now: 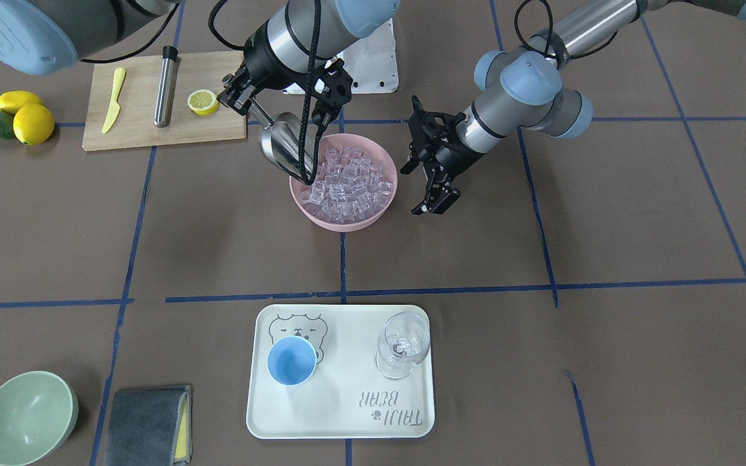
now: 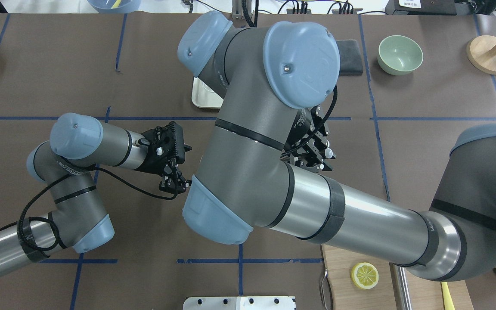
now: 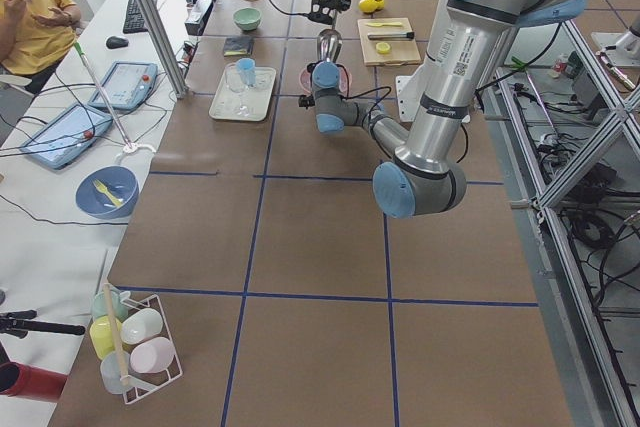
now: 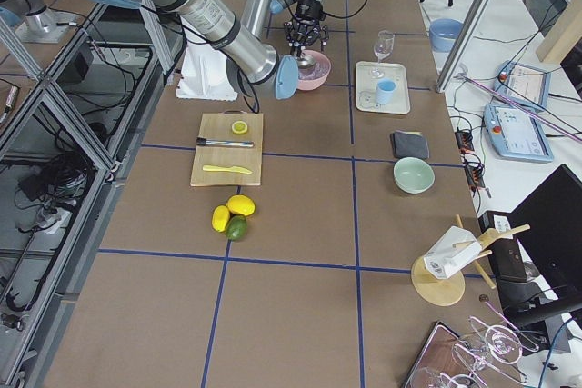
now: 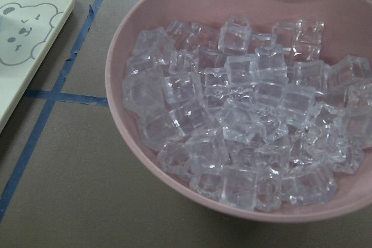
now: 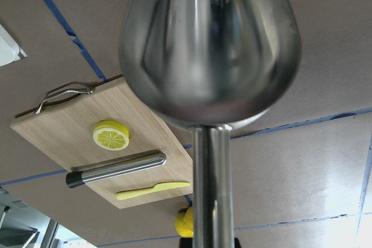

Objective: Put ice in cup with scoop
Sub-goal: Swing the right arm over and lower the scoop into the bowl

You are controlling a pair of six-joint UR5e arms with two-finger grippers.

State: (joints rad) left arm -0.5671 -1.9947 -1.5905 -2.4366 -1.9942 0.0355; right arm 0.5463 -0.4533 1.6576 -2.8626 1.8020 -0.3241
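steel scoop [image 1: 282, 145] at ice [image 1: 347, 184], both hidden overhead

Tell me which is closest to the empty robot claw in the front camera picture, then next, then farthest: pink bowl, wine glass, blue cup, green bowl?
From the left gripper:
1. pink bowl, right beside it.
2. wine glass, on the tray.
3. cup, same tray, further across.
4. green bowl, far table corner.
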